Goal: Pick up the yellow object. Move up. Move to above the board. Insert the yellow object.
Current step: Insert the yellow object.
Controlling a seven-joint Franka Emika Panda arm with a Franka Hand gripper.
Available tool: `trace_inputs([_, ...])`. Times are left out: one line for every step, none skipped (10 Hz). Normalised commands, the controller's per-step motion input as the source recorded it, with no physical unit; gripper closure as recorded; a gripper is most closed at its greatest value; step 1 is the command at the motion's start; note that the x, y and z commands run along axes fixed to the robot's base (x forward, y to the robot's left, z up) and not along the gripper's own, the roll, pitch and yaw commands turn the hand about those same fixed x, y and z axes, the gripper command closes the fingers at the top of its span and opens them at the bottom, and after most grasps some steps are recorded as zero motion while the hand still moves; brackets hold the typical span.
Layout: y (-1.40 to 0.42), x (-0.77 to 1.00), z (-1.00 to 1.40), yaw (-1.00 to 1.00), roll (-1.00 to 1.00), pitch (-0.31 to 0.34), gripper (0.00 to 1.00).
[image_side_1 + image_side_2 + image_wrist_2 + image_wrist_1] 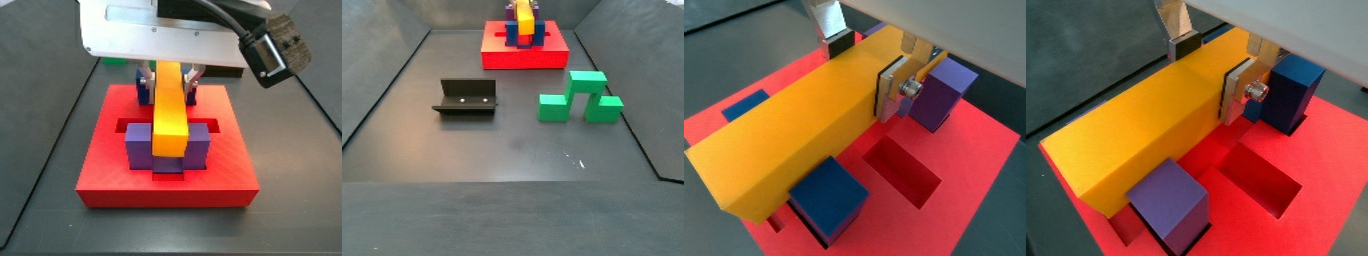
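Gripper is clamping the yellow object near its middle, silver fingers pressing its 2 long faces in both wrist views. The bar is lying level over the board, running between purple posts and blue posts. Board is sitting at the far edge of the tabletop. Fixture and green stepped block are sitting mid-table, well apart from it.

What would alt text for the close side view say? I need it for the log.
The hand grips the yellow bar from above, holding it lengthwise between the purple posts on the red board. Blue posts stand behind it, under the white wrist housing.
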Motion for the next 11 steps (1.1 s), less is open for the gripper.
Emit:
trace_inputs([-0.04, 0.02, -0.20, 0.00, 0.04, 0.000, 1.00])
trace_inputs([-0.08, 0.02, -0.17, 0.00, 0.09, 0.000, 1.00])
trace_inputs([-0.10, 0.02, -0.20, 0.00, 0.09, 0.000, 1.00])
trace_inputs([-0.08, 0.02, -0.23, 0.00, 0.07, 0.000, 1.00])
trace_inputs([-0.07, 0.05, -0.21, 0.00, 0.08, 0.000, 1.00])
trace_inputs([-0.06, 0.09, -0.20, 0.00, 0.09, 0.000, 1.00])
trace_inputs([-0.06, 0.10, -0.20, 0.00, 0.09, 0.000, 1.00])
trace_inputs([-0.05, 0.10, -0.20, 0.00, 0.09, 0.000, 1.00])
trace_inputs([-0.03, 0.10, -0.21, 0.00, 0.09, 0.000, 1.00])
trace_inputs([0.00, 0.08, -0.21, 0.00, 0.09, 0.000, 1.00])
trace_inputs([0.00, 0.00, -0.24, 0.01, 0.08, 0.000, 1.00])
